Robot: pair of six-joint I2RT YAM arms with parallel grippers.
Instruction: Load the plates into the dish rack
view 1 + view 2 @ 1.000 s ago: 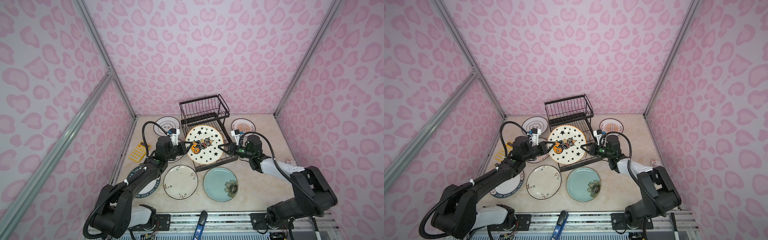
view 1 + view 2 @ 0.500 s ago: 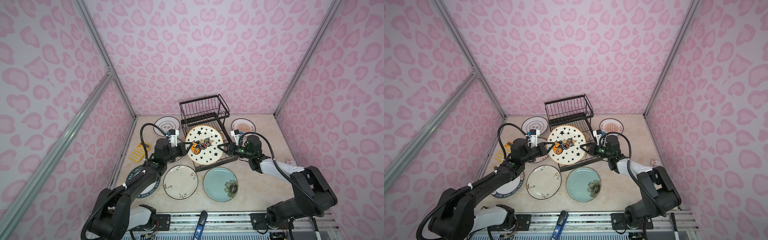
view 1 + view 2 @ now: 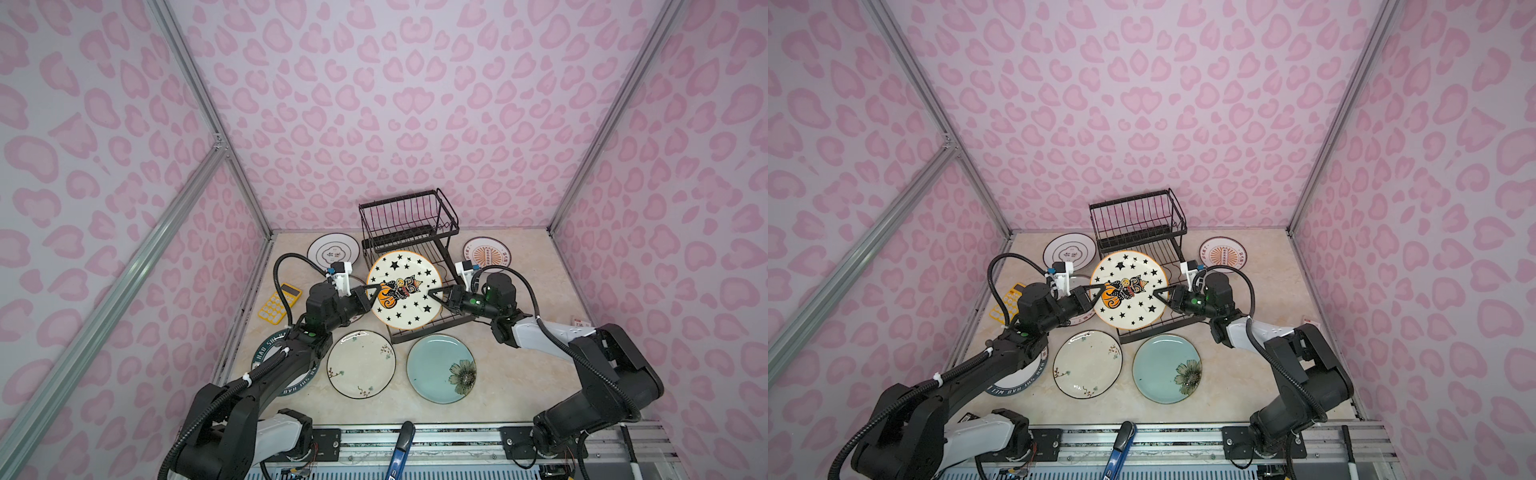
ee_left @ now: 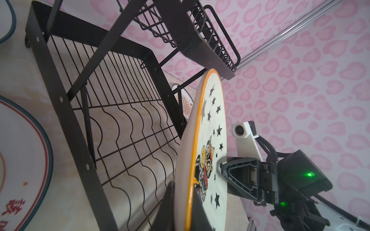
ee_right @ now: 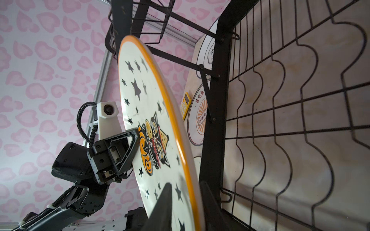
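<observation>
Placing step: starred plate (image 3: 405, 291) on edge over dish rack (image 3: 409, 224), left gripper (image 3: 374, 292) jaws clamped on its rim; right gripper (image 3: 432, 295) jaws straddle rim, grip unclear. Next: seat it between dividers.

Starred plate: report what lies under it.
The dish rack's wavy-wire lower tray lies beneath the starred plate, visible in both wrist views. In both top views the plate hides most of that tray.

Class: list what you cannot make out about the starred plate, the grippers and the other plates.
Starred plate: whether its lower edge sits in a dish rack slot; the plate itself hides it in both top views.
Right gripper: grip or gap unclear, fingers cut off by the right wrist view's edge.
Green-rimmed plate: lettering partly covered by the left arm.
</observation>
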